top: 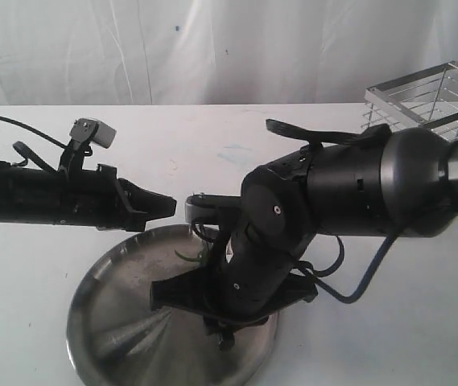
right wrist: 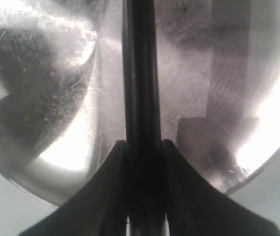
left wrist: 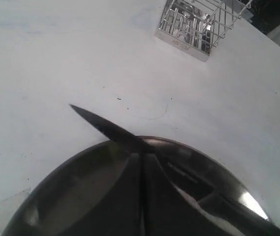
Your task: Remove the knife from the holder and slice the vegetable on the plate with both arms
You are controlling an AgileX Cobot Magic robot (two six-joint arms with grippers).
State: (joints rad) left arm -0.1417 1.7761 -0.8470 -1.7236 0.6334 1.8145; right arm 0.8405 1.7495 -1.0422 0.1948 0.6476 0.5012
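The steel plate [top: 108, 322] lies at the front of the white table. My right arm [top: 333, 185] bends down over it. In the right wrist view my right gripper [right wrist: 140, 142] is shut on the dark knife [right wrist: 140, 73], which runs out over the plate [right wrist: 56, 98]. My left gripper [top: 172, 207] hovers at the plate's back rim, fingers pressed together with nothing seen between them. The pointed blade [left wrist: 100, 125] crosses just past the left gripper [left wrist: 140, 153] and beyond the plate [left wrist: 76, 187]. A bit of the green vegetable [top: 190, 256] shows beside the right wrist; the rest is hidden.
The chrome wire holder [top: 430, 96] stands at the table's far right corner, seen too in the left wrist view as the holder [left wrist: 194, 24]. A white curtain hangs behind the table. The right arm's cables loop down beside the plate's right rim.
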